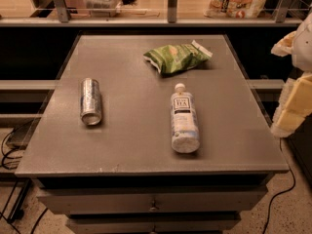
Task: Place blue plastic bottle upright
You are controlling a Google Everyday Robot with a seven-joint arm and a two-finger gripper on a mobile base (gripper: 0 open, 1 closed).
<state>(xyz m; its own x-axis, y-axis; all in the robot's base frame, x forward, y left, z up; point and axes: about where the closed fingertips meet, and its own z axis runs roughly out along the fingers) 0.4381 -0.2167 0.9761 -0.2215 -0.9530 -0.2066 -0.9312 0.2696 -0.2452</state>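
- Your target, the clear, pale blue plastic bottle (pixel 184 123) with the white-and-dark label, lies on its side on the flat grey table top (pixel 136 150), right of centre. Its white screw cap (pixel 180 87) points to the far edge and its base faces the near edge.
- It rests lengthwise and seems settled, so the task has not begun: the bottle must be lifted, turned base-down and set to stand.
- The cream-coloured gripper (pixel 292 108) hangs at the right edge of the view, off the table's side and well apart from the bottle. You cannot tell how far open it is; the bottle is plainly not in it.
- A silver metal drink can (pixel 91 101) lies on its side toward the left, well apart from the bottle. It is shorter and all metal, so do not mistake it for your target.
- A crumpled green snack bag (pixel 176 57) sits beyond the cap, near it but not touching. Judge your approach so that the tilt does not sweep the cap into it.
- The bare stretch of table around the bottle's base looks the likeliest place to stand it.
- A round, smooth body may roll if you nudge it sideways, so take it across the middle.
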